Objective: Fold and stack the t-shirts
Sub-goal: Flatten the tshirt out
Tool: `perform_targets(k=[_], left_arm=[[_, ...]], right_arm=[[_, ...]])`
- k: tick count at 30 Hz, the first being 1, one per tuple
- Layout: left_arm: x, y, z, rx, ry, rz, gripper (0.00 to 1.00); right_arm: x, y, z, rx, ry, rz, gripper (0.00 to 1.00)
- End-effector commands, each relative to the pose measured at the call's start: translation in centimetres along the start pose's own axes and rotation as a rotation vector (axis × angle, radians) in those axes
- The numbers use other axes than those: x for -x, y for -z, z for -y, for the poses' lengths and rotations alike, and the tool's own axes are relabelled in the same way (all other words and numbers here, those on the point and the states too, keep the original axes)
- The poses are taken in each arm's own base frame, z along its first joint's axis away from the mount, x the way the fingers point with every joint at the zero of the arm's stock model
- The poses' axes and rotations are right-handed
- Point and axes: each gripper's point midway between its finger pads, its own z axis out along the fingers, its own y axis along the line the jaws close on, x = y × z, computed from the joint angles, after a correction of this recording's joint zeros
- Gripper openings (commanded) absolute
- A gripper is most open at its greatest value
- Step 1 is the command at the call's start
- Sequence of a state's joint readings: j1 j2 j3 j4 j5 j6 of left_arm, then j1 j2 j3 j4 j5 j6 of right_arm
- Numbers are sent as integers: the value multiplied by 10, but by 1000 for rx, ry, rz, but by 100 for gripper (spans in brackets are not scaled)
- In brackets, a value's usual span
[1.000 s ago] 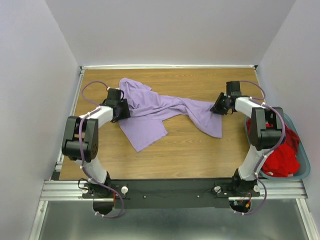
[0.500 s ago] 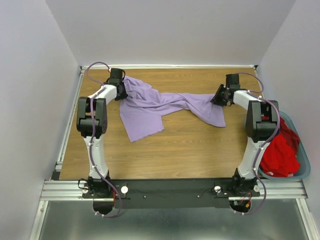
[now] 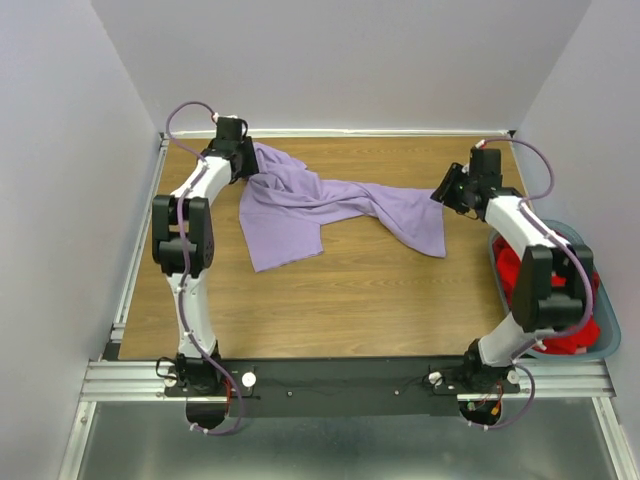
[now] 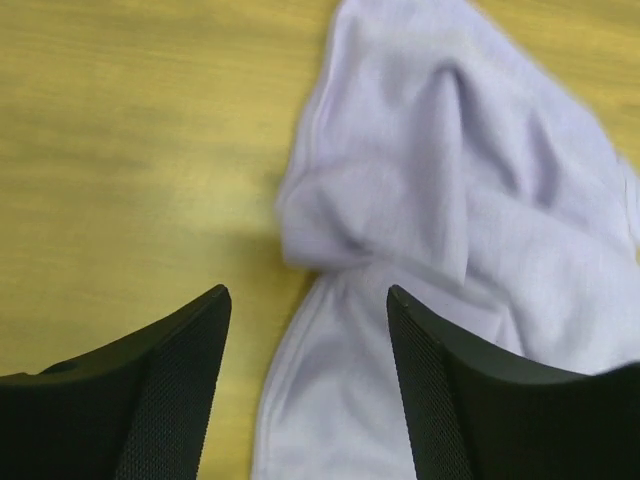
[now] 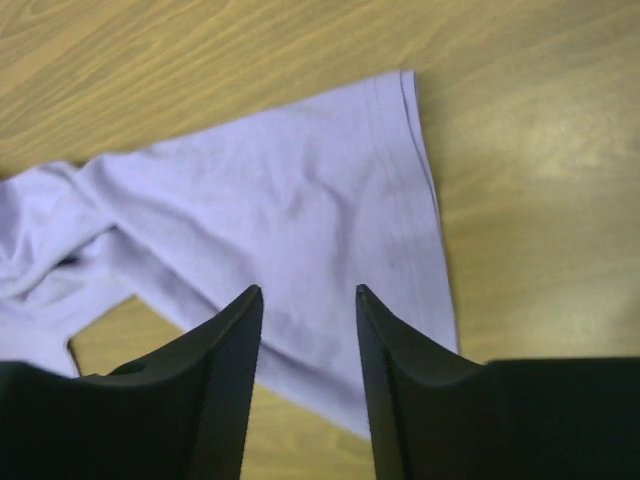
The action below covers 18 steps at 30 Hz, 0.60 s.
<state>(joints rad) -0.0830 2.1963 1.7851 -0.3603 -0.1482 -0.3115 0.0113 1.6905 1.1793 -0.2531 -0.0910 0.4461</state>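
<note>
Lavender t-shirt (image 3: 330,205), rumpled and twisted mid-length, across the far half of the table (image 3: 380,300); red t-shirt (image 3: 572,338) heaped in the basket (image 3: 612,345) at right. Left gripper (image 4: 308,295), right gripper (image 5: 309,292): both spread, empty, over lavender cloth.

Your wood-grain brown tabletop (image 3: 400,290) carries one thing directly: a crumpled light lavender cloth t-shirt (image 3: 300,215), strung across its far half from the far-left corner towards the right. A teal-grey plastic basket (image 3: 606,345) sits at the near right edge; you cannot tell whether it rests on the wood.
</note>
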Motion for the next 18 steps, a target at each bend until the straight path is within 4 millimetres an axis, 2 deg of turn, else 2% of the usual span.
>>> perform_targets(k=[1, 2, 3, 4, 5, 6, 7, 8, 9, 11, 12, 14, 18], left_arm=[[32, 75, -8, 16, 32, 108, 75], [0, 79, -17, 39, 28, 49, 75], [-23, 97, -19, 25, 45, 19, 76], [-36, 106, -19, 14, 45, 4, 78], [-51, 114, -20, 14, 45, -17, 78], [-56, 134, -15, -4, 45, -5, 77], [-93, 138, -20, 9, 39, -79, 75], [-105, 145, -20, 9, 33, -97, 75], [-109, 159, -18, -2, 30, -84, 74], [-145, 171, -15, 12, 4, -137, 74], [-148, 179, -15, 14, 8, -129, 74], [-174, 182, -16, 30, 8, -173, 75], [-199, 178, -15, 45, -1, -229, 75]], right_arm=[[-32, 28, 15, -29, 6, -60, 53], [-48, 32, 18, -22, -5, -91, 53], [-60, 41, 16, 4, -29, -109, 54], [-56, 46, 10, 25, -32, -96, 56], [-69, 49, 14, 23, -40, -120, 58], [-72, 56, 13, 26, -44, -121, 62], [-76, 58, 11, 34, -39, -128, 63], [-81, 61, 11, 44, -32, -136, 63], [-90, 62, 14, 46, -20, -153, 66], [-95, 66, 14, 47, -1, -157, 68], [-102, 68, 18, 34, 9, -168, 70], [-106, 71, 21, 16, 26, -160, 70], [-113, 75, 19, 36, 35, -178, 71]])
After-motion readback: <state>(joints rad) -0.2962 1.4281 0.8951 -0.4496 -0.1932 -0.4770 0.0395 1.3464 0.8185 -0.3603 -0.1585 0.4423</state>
